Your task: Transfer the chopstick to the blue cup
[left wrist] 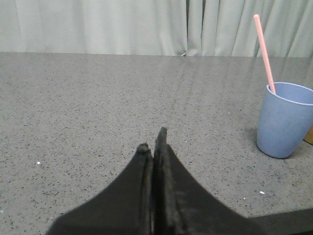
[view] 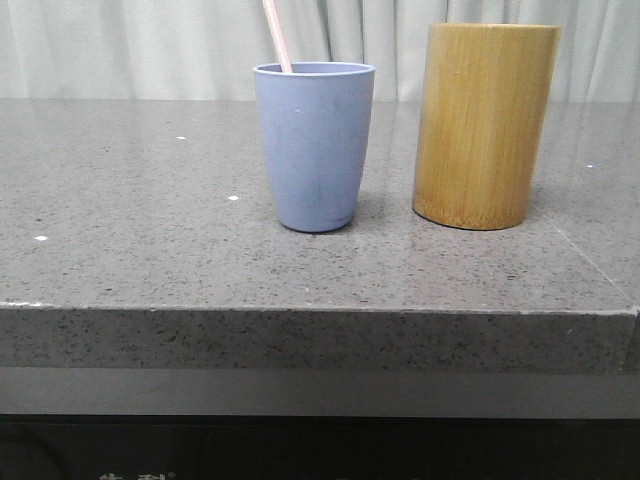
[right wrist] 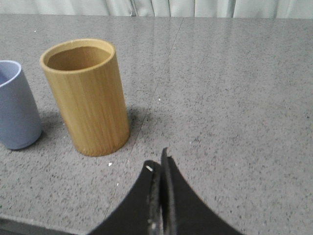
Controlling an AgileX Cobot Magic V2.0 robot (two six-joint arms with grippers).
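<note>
Chopstick [view: 277, 35]: pale pink, plain. Blue cup [view: 314, 146]: matte periwinkle blue, no pattern, a few faint specks. Bamboo holder [view: 484, 125]: tan-yellow with vertical grain streaks, darker brown inside as seen from the right wrist. Table [view: 130, 230]: grey stone, fine dark speckle with scattered white flecks; front edge the same speckled grey. Curtain [view: 120, 45]: off-white, vertical folds. Left gripper [left wrist: 152, 142] and right gripper [right wrist: 157, 164]: black.

The chopstick [view: 277, 36] leans inside the blue cup [view: 315, 146], beside the bamboo cylinder [view: 484, 125].
</note>
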